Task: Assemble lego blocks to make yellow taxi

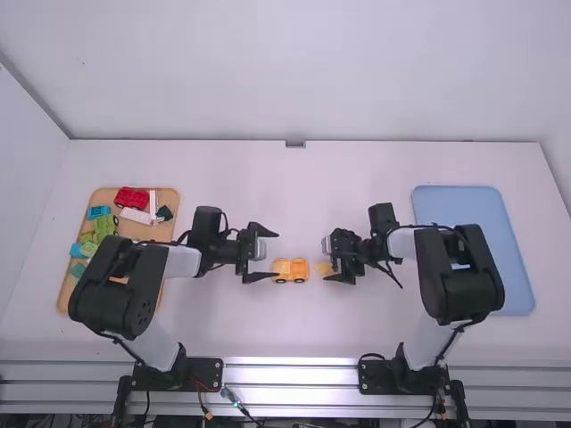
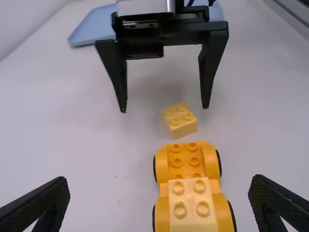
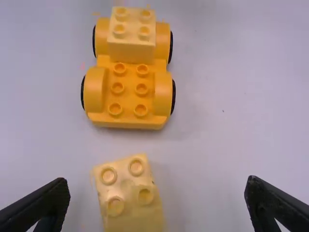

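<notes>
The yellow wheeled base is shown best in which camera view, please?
The right wrist view: it shows the wheeled base end to end, large, with bare studs clear. The left wrist view cuts off one end; the high view shows it small.

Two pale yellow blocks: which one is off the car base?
The pale yellow plastic four-stud block on the white table, nearer the right gripper; its twin sits on the orange-yellow wheeled base.

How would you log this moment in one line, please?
wheeled base: carries yellow block; loose block: on table; left gripper: open, near base; right gripper: open, near loose block
</notes>
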Available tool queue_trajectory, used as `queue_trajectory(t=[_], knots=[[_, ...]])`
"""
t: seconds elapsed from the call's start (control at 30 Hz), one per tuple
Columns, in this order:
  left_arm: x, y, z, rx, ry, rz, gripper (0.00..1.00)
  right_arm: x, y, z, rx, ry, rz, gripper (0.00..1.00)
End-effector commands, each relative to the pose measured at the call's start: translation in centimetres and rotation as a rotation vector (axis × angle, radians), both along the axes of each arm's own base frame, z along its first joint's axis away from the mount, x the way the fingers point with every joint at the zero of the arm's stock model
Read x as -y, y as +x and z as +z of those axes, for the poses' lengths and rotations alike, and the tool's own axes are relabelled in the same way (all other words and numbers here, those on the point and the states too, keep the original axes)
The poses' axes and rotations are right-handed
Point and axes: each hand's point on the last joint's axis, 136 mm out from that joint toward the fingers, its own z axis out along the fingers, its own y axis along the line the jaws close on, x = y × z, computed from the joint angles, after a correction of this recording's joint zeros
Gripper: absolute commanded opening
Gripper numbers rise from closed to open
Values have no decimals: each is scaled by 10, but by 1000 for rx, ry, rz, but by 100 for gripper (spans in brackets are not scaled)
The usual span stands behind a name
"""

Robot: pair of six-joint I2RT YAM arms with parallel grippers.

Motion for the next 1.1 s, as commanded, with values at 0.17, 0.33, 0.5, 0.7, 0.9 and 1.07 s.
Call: queue_trajectory(t=[0.17, 0.33, 0.5, 0.7, 0.9, 1.07], knots=[[0, -6, -3, -88, -27, 31, 99, -6, -5, -21, -97, 38, 33, 82], [2, -8, -3, -94, -25, 23, 99, 0, -8, -20, -90, 49, 90, 54], [2, -8, -3, -93, -26, 23, 99, 0, -11, -25, -111, 44, 89, 39], [1, -12, -7, -130, -19, 24, 99, -3, -15, -26, -121, 43, 101, 15], [8, -19, -24, -129, -3, -17, 99, -9, -11, -14, -163, 93, 73, 13], [16, -22, -44, -134, -1, -43, 99, -15, -10, 18, -221, 159, 74, 14]])
